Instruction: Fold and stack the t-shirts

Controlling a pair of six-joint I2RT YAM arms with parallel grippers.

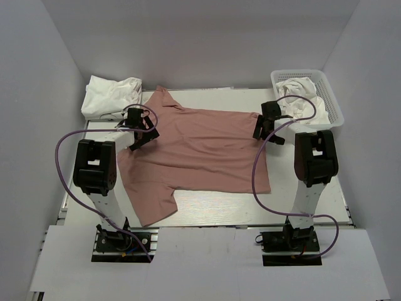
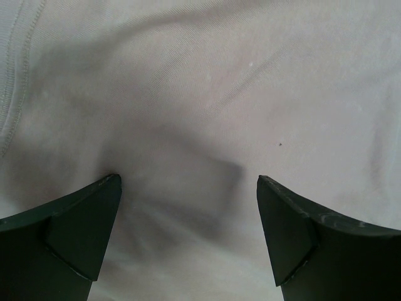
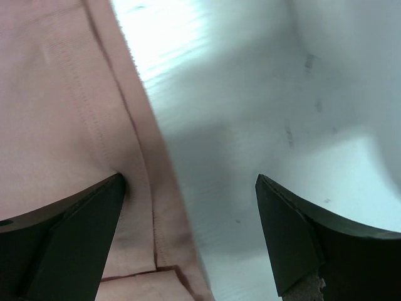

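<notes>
A dusty-pink t-shirt (image 1: 200, 153) lies spread flat across the table, plain side up, one sleeve toward the near left. My left gripper (image 1: 146, 133) hovers low over its left shoulder area. In the left wrist view the left gripper (image 2: 188, 188) is open, with only smooth pink cloth (image 2: 207, 94) under the gap. My right gripper (image 1: 260, 130) is at the shirt's far right corner. It stands open (image 3: 188, 188) astride the stitched hem (image 3: 125, 163), one finger over cloth and the other over bare table (image 3: 263, 113). White t-shirts (image 1: 110, 96) lie folded in a stack at the back left.
A white mesh basket (image 1: 333, 106) at the back right holds more white cloth (image 1: 299, 88). White walls close in the table on three sides. Purple cables loop from both arms over the table's side edges.
</notes>
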